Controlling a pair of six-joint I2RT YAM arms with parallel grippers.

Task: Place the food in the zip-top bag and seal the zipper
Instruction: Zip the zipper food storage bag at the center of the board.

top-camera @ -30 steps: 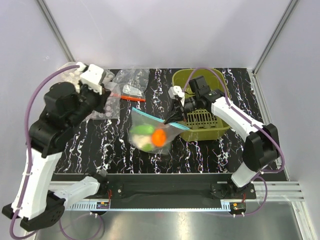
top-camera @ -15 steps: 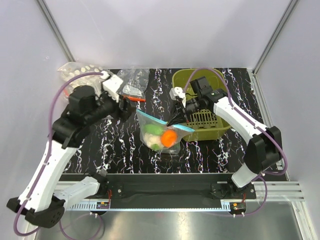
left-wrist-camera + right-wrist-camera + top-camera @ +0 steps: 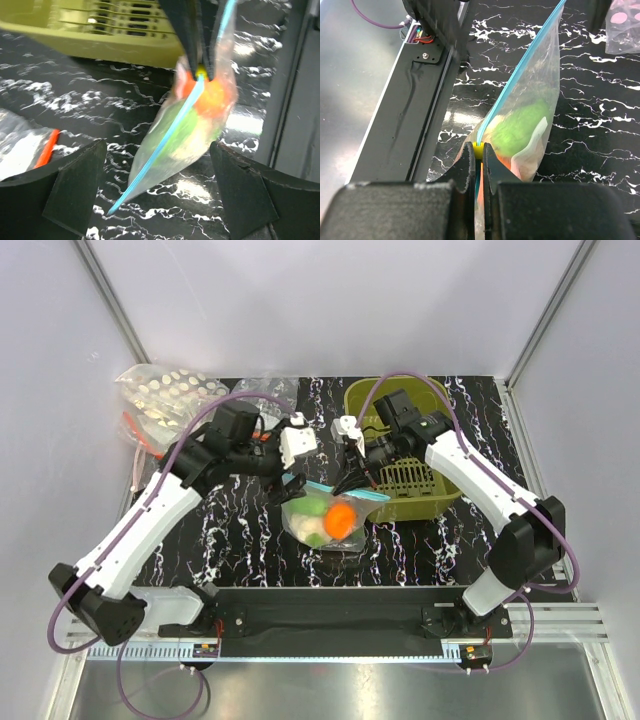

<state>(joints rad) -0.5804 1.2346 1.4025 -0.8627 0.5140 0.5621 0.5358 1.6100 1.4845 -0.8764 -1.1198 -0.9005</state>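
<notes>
The zipper [image 3: 170,134] is clamped in the right tool [image 3: 479,155]. Its free 9 o'clock end should be pinched squarely by the left tool [image 3: 157,186], which is spread apart.

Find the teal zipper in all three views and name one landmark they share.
Top external: the zipper lies at centre, just above the food.
Left wrist: the zipper runs diagonally from bottom left to the top, right of centre.
Right wrist: the zipper runs diagonally from lower centre to top right.
Shared landmark: the right pincer, shut on the zipper.
</notes>
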